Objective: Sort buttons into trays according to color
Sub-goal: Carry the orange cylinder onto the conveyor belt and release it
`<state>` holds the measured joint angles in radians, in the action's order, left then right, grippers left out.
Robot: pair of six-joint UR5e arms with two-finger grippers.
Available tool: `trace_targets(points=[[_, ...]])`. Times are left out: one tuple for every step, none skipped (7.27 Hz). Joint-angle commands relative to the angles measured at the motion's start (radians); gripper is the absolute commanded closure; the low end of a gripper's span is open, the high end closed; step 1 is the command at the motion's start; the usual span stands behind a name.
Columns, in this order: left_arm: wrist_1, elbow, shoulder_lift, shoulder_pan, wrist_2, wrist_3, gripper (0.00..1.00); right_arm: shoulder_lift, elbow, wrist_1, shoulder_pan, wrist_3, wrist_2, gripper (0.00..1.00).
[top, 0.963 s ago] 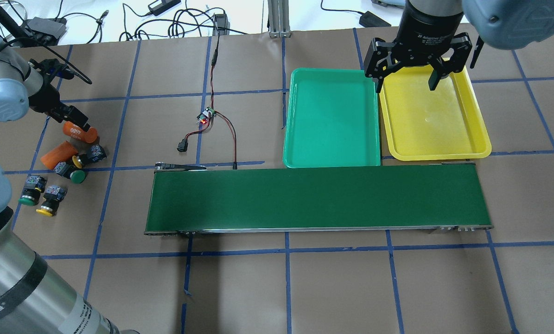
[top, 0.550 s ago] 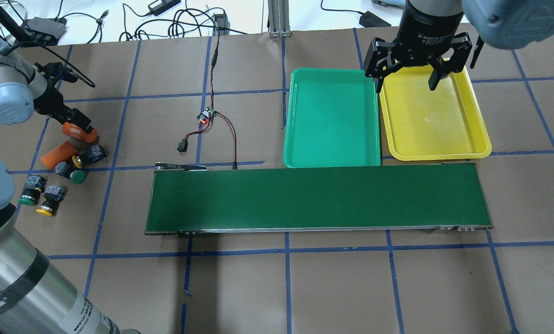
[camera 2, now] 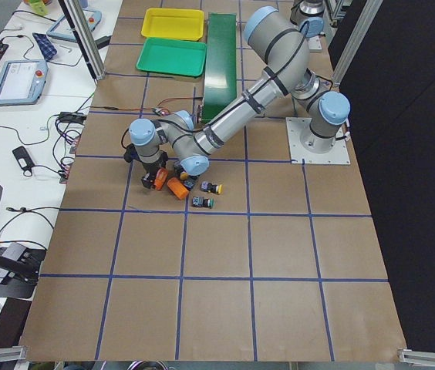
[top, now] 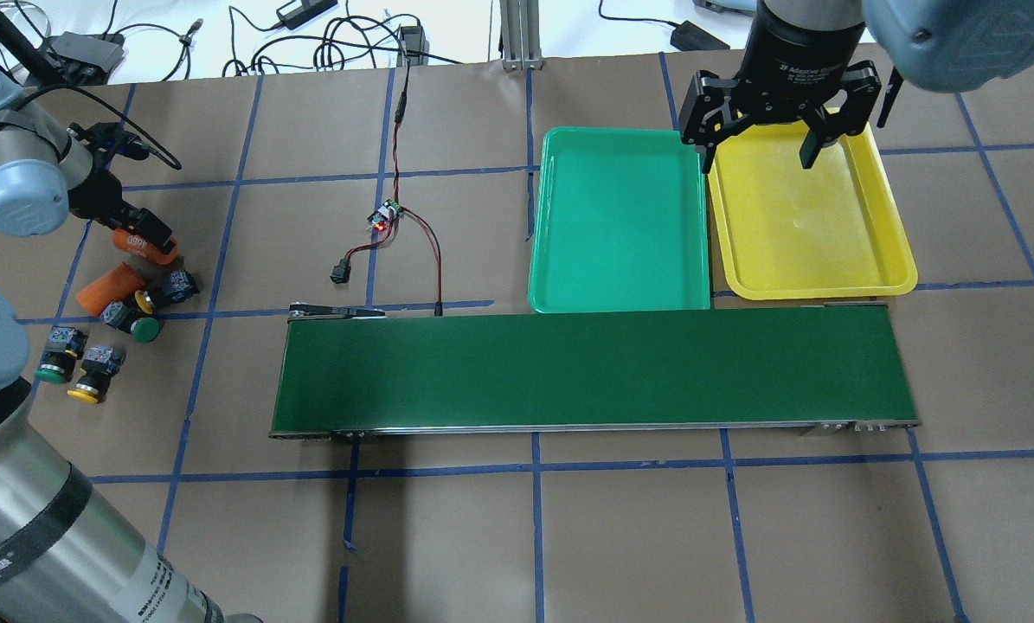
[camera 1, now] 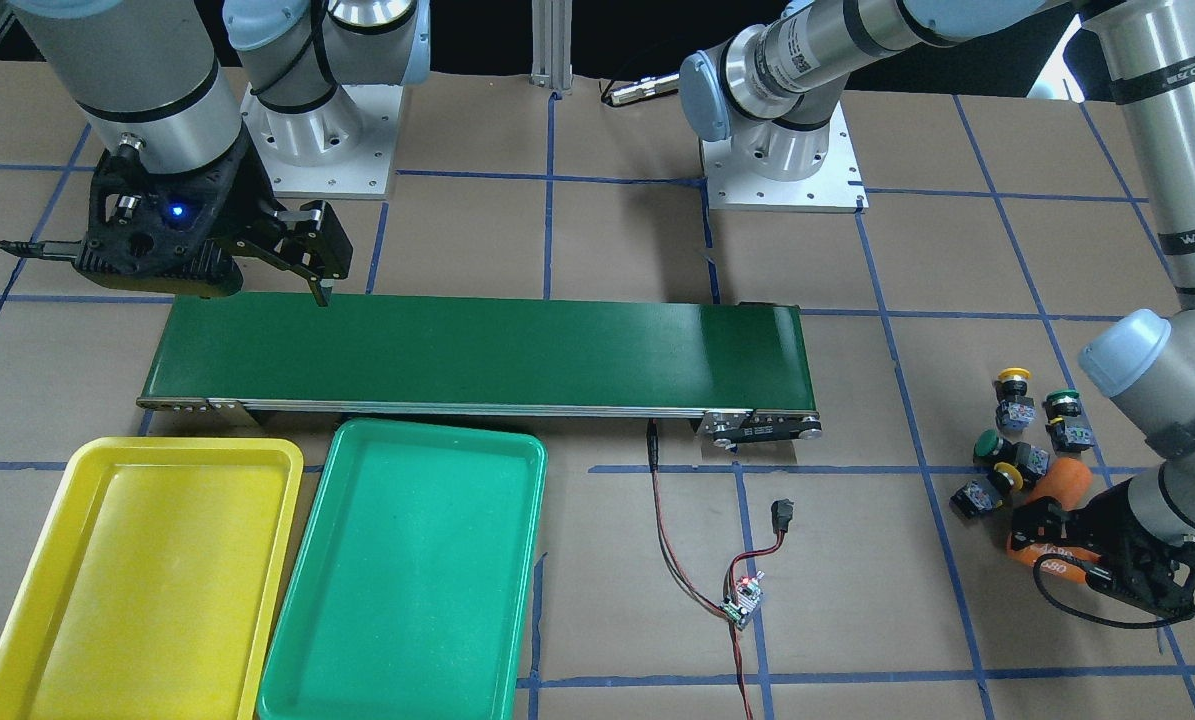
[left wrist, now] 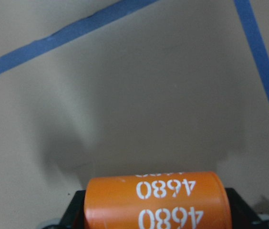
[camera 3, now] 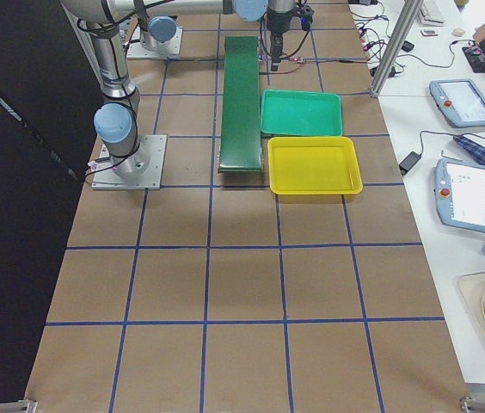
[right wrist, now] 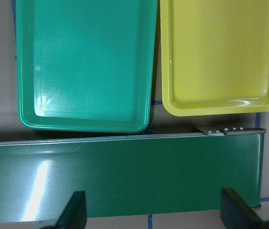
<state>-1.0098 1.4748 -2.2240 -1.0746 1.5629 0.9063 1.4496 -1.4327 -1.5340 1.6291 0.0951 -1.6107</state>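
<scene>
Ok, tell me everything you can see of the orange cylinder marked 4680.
The orange cylinder is smooth and plastic-looking, with 4680 printed twice in white. It lies sideways between the left gripper's black fingers, one at each end, apparently clamped. It is at the table's left end, beside a second orange cylinder; whether it touches the tabletop is unclear.

tbl [top: 638,536]: brown paper, blue tape grid [top: 536,465] | white bench [top: 214,35]: cables [top: 356,39]

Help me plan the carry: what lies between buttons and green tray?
Overhead view, between buttons and green tray: a small circuit board, its wires and a black connector; conveyor belt just alongside.
</scene>
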Motion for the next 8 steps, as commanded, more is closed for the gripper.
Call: trace_targets(points=[[-0.092,0.03,0.1,-0.06,0.005,-0.067,0.9,0.0,0.0,0.0,0.0,0.0,0.0,0.0],[-0.16,0.074,0.188,-0.126,0.0,-0.173,0.9,0.0,0.0,0.0,0.0,0.0,0.0,0.0],[-0.194,0.155,0.286,-0.184,-0.007,-0.267,0.9,0.0,0.0,0.0,0.0,0.0,0.0,0.0],[-0.191,0.265,0.376,-0.267,-0.011,-0.417,0.89,0.0,0.0,0.0,0.0,0.0,0.0,0.0],[-0.179,0.345,0.442,-0.351,-0.011,-0.546,0.89,0.0,0.0,0.0,0.0,0.0,0.0,0.0],[-0.179,0.393,0.49,-0.419,-0.011,-0.644,0.89,0.0,0.0,0.0,0.0,0.0,0.0,0.0],[-0.182,0.435,0.526,-0.456,-0.011,-0.667,0.89,0.0,0.0,0.0,0.0,0.0,0.0,0.0],[-0.178,0.496,0.552,-0.473,-0.011,-0.754,0.89,0.0,0.0,0.0,0.0,0.0,0.0,0.0]])
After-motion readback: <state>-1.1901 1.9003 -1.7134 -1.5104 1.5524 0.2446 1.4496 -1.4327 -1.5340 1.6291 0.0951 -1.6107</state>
